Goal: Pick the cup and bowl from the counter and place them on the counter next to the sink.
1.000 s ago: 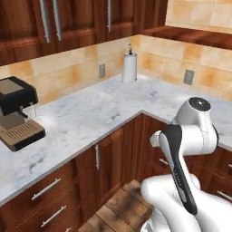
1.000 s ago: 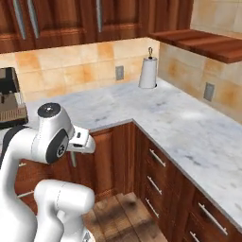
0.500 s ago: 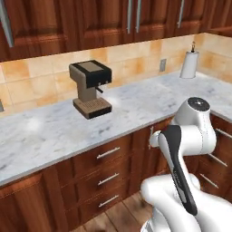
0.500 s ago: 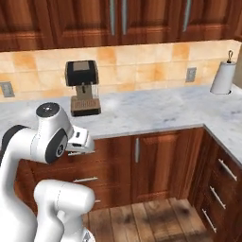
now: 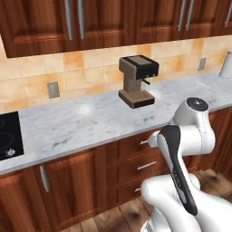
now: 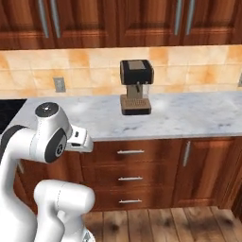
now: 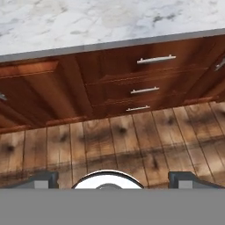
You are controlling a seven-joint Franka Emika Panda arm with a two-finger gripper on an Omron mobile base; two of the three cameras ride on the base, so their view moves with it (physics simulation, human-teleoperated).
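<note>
**Cup and bowl not yet found along this stretch of counter**

Landmark: the coffee machine (image 5: pixel 138 80), standing on the counter (image 5: pixel 81 122) against the tiled wall.

Left to right in the left base view: a corner of black cooktop (image 5: pixel 9 136) at the far left edge, well apart from the coffee machine; a wall outlet (image 5: pixel 53 89) above bare marble; the coffee machine itself; then more bare marble running right toward a second outlet (image 5: pixel 201 64).

The cup and the bowl are nowhere on the slab on either side of the coffee machine, and no sink is in sight, so I cannot say which way they lie from the gripper (image 7: pixel 112 180). Their look and long axes cannot be reported from here.

The gripper hangs in front of the cabinet drawers (image 7: pixel 149 74), above counter height and pointing down at the wooden floor (image 7: pixel 123 140). Its fingertips (image 7: pixel 39 179) sit at the two far sides of the hand view (spread wide, nothing between them).

My reading: the next move is a search. The base must carry the arm along the counter before any reach makes sense.
</note>
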